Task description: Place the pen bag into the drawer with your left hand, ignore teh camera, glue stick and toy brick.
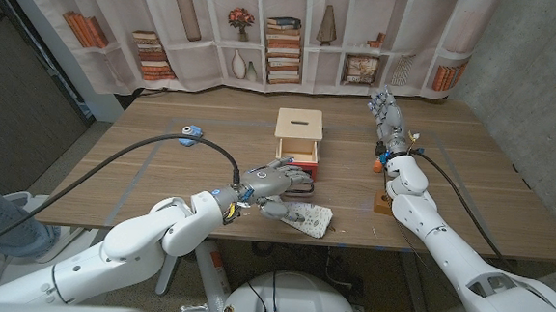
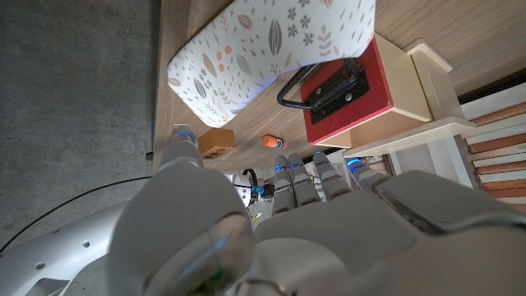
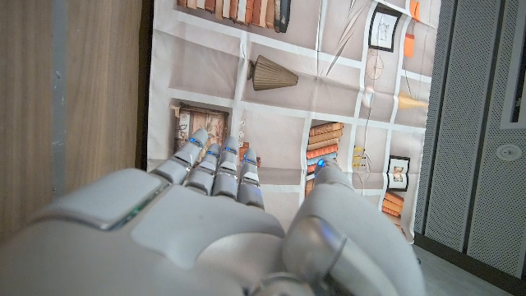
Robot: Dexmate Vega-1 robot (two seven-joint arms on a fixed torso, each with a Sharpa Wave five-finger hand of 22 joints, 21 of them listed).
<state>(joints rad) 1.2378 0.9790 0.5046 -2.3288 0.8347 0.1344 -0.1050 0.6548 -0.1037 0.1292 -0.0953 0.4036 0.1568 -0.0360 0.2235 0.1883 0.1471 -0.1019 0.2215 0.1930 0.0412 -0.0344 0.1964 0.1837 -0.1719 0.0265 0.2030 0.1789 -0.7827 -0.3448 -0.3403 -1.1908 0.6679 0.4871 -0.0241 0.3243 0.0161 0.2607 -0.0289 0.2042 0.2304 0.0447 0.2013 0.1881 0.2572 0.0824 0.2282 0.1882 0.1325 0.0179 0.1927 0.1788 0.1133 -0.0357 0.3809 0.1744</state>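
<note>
Wooden table (image 1: 162, 159), bookshelf-print curtain (image 1: 295, 36) behind, grey floor (image 1: 32, 64)

Wooden table (image 1: 162, 159) bearing drawer box (image 1: 299, 136), pen bag (image 1: 309, 217), brick (image 1: 382, 202).

Left hand (image 1: 269, 183) covers part of the drawer (image 1: 295, 163) front in the head view; the drawer is open. Pen bag (image 2: 271, 51) is cut off by the left wrist picture's edge. Small orange thing (image 1: 381, 165) beside the right arm (image 1: 420, 208) is too small to identify, and the brown block (image 1: 382, 203) is partly hidden by that arm.
</note>
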